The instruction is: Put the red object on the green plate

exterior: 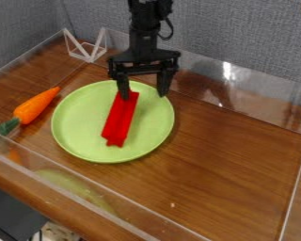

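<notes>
The red object (120, 117) is a bright red bar lying flat on the green plate (78, 127), running from near the plate's middle toward its far rim. My gripper (143, 88) hangs just above the bar's far end, pointing straight down. Its two black fingers (124, 88) stand wide apart, open, with nothing between them. The bar rests on the plate, its far end touching the left finger.
An orange carrot (37, 104) with a green top lies left of the plate. A white wire stand (87, 42) sits at the back left. Clear plastic walls (260, 80) edge the wooden table, and bare wood stretches to the right.
</notes>
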`<state>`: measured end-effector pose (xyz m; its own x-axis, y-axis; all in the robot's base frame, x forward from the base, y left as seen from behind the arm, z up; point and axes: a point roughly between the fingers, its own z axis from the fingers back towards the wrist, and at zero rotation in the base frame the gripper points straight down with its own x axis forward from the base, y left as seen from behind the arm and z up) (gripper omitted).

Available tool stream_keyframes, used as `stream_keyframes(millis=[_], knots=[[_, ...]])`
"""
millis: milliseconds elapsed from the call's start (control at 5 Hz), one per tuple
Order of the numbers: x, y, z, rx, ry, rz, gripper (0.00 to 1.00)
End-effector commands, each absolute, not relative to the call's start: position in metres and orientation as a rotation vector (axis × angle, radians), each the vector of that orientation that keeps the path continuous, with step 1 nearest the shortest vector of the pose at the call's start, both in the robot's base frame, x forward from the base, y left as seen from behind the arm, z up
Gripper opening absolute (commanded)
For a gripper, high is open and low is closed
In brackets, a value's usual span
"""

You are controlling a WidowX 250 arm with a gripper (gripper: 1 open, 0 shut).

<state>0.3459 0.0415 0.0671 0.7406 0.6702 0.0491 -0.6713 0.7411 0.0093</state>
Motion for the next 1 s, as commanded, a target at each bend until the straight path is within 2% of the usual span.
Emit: stream_keyframes(millis=[0,200,400,600,800], knots=[[0.353,0.043,0.094,-0.007,-0.128,0.769,1.0],[0.35,0.037,0.095,-0.006,-0.126,0.779,1.0],[0.344,0.027,0.108,-0.004,-0.124,0.761,1.0],[0.34,0.022,0.112,-0.006,-0.115,0.753,1.0],[0.346,0.032,0.105,-0.006,-0.106,0.8,1.0]])
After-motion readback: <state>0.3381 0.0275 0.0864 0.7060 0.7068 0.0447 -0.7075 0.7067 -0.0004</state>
